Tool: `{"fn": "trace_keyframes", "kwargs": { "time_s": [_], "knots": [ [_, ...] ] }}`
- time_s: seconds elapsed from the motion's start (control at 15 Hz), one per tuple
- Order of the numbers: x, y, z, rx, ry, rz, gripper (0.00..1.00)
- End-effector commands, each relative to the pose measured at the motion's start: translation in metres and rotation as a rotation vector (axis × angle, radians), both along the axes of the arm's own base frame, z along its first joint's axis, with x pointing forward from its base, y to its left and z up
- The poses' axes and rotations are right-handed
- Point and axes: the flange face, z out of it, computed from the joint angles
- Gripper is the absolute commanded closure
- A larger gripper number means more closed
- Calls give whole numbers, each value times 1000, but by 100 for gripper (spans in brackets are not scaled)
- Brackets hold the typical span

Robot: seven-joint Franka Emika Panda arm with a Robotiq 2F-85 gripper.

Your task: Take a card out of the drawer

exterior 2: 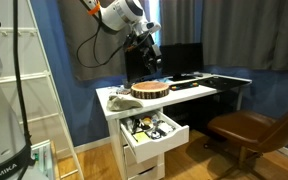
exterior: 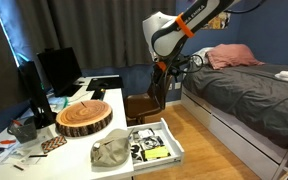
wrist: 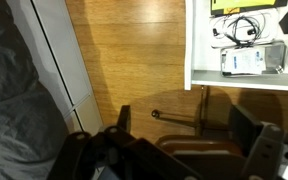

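Observation:
The shallow white drawer (exterior: 173,139) is pulled open from the white desk and holds cables, a yellow flat item (exterior: 155,152) and small packets. It also shows in an exterior view (exterior 2: 159,139) and at the top right of the wrist view (wrist: 196,50). I cannot tell which item is a card. My gripper (exterior: 161,76) hangs high in the air, above and beyond the drawer, over a brown chair; it also shows in an exterior view (exterior 2: 149,57). In the wrist view my gripper (wrist: 184,122) is open and empty, with the chair between its fingers far below.
A round wood slab (exterior: 84,118) lies on the desk beside a crumpled grey cloth (exterior: 110,151). The brown chair (exterior: 144,105) stands beside the desk. A bed (exterior: 249,85) with white under-bed drawers (exterior: 239,135) is close by. Monitors (exterior: 56,68) stand at the desk's back.

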Motion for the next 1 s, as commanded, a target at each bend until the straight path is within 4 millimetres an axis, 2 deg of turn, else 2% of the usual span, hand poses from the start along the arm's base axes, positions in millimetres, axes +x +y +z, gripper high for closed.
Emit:
{"fn": "trace_keyframes", "kwargs": {
  "time_s": [0.0, 0.13, 0.27, 0.67, 0.93],
  "knots": [
    [0, 0, 1, 0, 1, 0, 0],
    [5, 1, -4, 13, 1, 0, 0],
    [15, 7, -25, 30, 19, 11, 0],
    [34, 33, -119, 67, 69, 49, 0],
    [53, 37, -172, 82, 53, 40, 0]
  ]
}}
